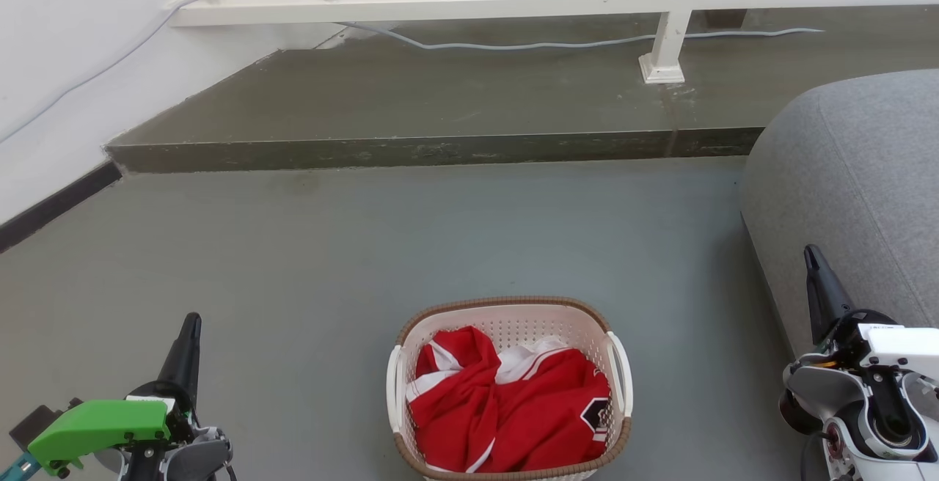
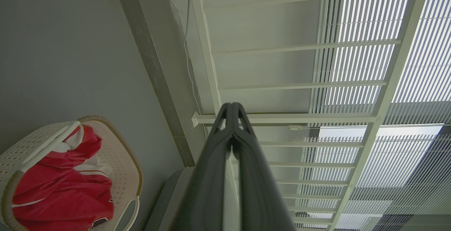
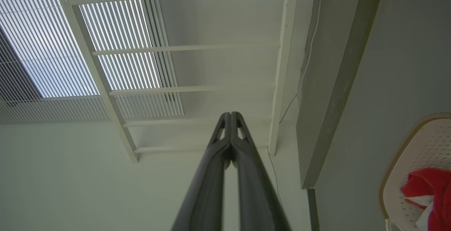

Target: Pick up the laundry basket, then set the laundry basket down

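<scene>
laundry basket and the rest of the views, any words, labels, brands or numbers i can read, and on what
None can be read in any view.
Badge, black and white, on the red garment lying in the laundry basket: too small and creased to tell whether it holds any letters or numbers.

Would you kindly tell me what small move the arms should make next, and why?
Probably swing both arms inward toward the side handles of the laundry basket: the left tool and right tool are shut and well apart from the basket, which rests on the floor between them, holding a red garment.
</scene>
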Controlling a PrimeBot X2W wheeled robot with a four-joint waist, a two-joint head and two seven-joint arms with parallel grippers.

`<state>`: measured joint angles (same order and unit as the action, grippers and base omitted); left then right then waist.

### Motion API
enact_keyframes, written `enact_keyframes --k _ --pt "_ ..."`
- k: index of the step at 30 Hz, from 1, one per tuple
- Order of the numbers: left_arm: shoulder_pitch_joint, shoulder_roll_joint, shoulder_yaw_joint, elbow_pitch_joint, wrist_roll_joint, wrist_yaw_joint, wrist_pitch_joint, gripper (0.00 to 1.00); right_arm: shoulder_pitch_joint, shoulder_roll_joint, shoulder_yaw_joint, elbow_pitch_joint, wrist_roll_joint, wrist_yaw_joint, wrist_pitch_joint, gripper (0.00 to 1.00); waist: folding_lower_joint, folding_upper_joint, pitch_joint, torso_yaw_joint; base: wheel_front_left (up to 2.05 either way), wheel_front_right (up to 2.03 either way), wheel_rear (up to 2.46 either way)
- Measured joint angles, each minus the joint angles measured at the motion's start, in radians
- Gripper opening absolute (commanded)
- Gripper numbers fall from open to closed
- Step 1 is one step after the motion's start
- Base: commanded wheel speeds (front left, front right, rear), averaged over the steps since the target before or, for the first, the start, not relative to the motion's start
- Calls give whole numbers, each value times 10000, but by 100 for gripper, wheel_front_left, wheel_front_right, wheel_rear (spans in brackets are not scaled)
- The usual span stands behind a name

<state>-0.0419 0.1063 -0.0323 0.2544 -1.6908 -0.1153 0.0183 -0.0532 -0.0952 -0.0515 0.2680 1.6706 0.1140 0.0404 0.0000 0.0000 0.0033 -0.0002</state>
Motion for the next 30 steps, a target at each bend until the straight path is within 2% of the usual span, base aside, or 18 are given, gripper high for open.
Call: enact_keyframes --k 30 --pt "-16 -2 25 161 0 -35 77 0 -9 10 -31 77 0 4 56 0 0 0 -4 1 0 0 0"
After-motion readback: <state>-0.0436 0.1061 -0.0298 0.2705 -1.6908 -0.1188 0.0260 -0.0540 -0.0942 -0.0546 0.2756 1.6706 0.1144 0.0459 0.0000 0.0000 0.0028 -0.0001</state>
